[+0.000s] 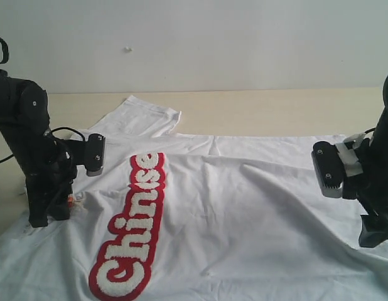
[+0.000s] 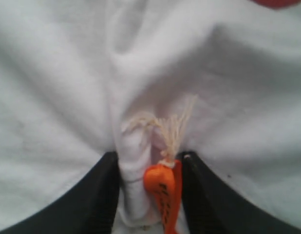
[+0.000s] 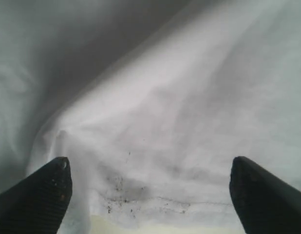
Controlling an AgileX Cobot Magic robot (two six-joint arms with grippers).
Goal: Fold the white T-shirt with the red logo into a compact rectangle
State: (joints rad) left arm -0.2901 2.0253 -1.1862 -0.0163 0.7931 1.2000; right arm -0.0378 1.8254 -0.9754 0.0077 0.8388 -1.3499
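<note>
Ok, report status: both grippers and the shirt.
Left gripper shut on white T-shirt by orange tag. Right gripper open over its edge. Shirt spread, unfolded, red logo up. Nothing blocking.

the left hand (image 2: 149, 161) pinches a bunched ridge of the white t-shirt (image 2: 58, 87) between its two dark fingers (image 2: 92, 195). the small orange tag (image 2: 162, 192) is squeezed in beside the cloth, against one finger. frayed cream threads (image 2: 172, 126) fan out from the tag's end toward 12 o'clock, straight ahead of the hand. soft creases spread from the pinch across the fabric. a sliver of the red logo (image 2: 277, 2) shows far out at about 1 o'clock.
</note>
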